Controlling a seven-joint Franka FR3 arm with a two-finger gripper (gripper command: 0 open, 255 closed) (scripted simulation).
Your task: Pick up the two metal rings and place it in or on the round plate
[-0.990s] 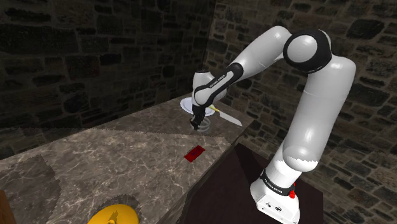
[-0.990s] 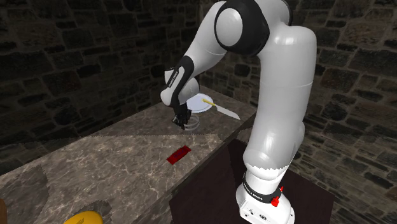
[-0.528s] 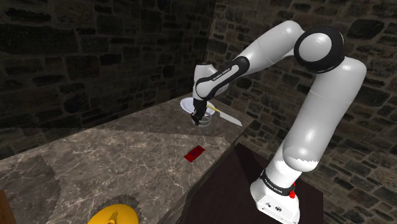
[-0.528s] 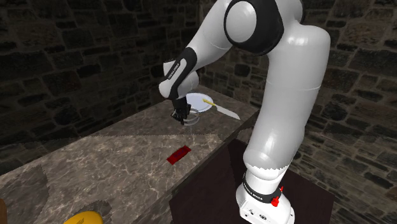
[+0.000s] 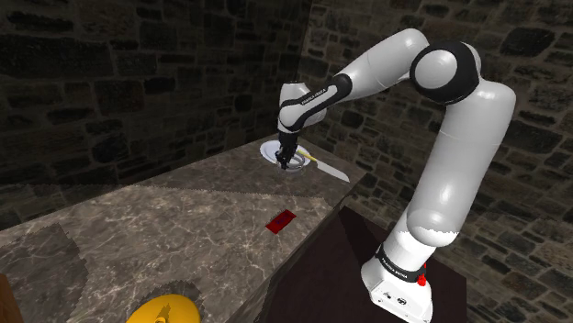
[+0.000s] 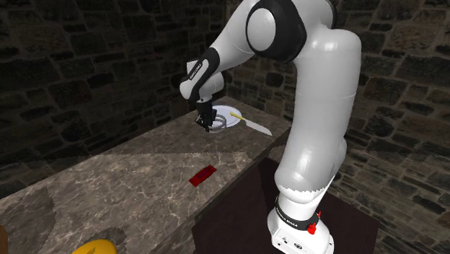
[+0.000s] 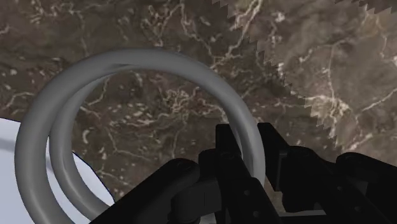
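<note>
Gripper [image 7: 250,143] has carried smooth grey rings [image 7: 133,60] to round plate [image 7: 7,172]

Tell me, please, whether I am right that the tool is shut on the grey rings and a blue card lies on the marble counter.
Not quite: the card is red, not blue, as the shoulder view shows. The tool is indeed shut on the grey rings.
</note>
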